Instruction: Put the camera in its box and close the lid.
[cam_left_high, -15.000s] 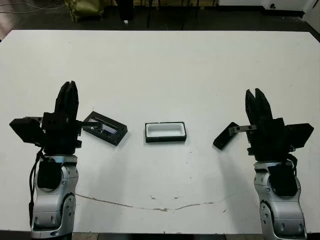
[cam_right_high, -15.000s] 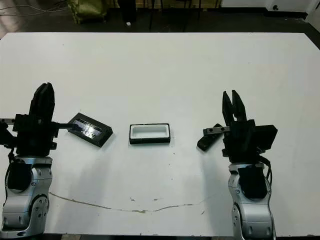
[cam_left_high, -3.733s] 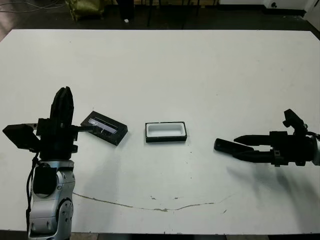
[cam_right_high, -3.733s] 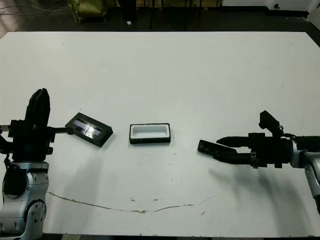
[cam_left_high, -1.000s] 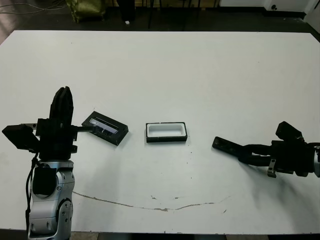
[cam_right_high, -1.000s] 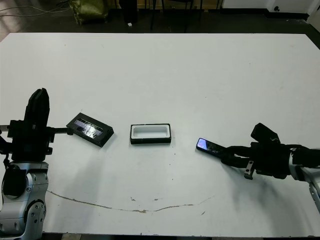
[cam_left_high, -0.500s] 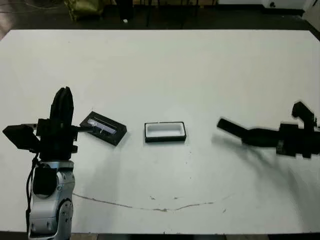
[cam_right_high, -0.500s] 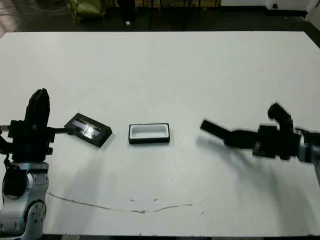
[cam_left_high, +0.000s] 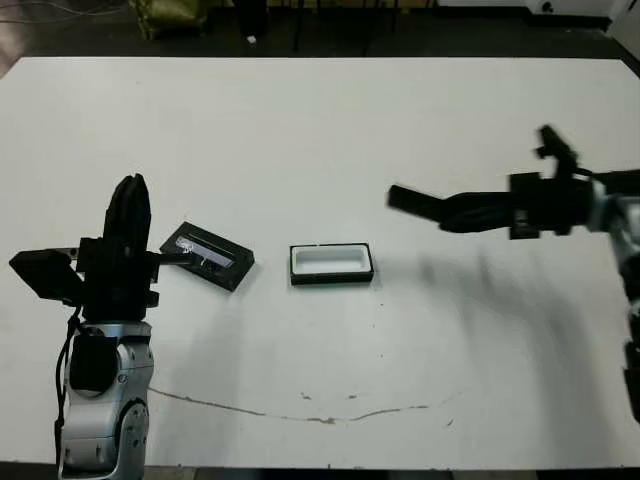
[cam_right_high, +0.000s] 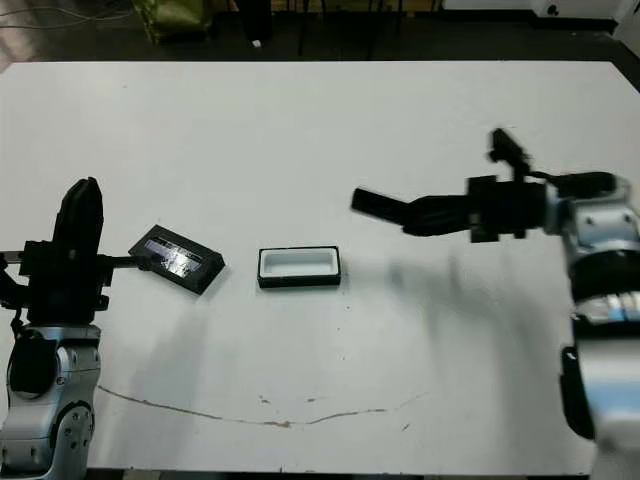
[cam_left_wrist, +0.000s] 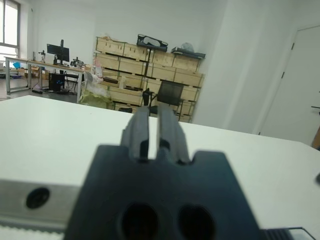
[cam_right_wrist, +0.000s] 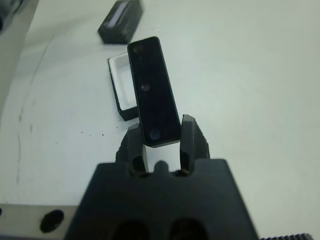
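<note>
The camera (cam_left_high: 412, 202), a slim black bar, hangs in the air above the table with my right gripper (cam_left_high: 450, 213) shut on its near end. It is right of and beyond the box (cam_left_high: 331, 264), a shallow black tray with white lining. In the right wrist view the camera (cam_right_wrist: 152, 90) juts out from between the fingers (cam_right_wrist: 189, 131), over part of the box (cam_right_wrist: 118, 92). The lid (cam_left_high: 208, 256), black with a shiny strip, lies left of the box. My left gripper (cam_left_high: 130, 186) points forward beside the lid, shut and holding nothing.
A thin crack line (cam_left_high: 300, 412) runs across the white table (cam_left_high: 320, 130) near its front edge. Beyond the far edge lies dark floor with chair legs and a green bag (cam_left_high: 175, 15).
My right arm has lifted the camera off the table and carried it up and to the left, toward the box. The left arm, lid and box have stayed put.
</note>
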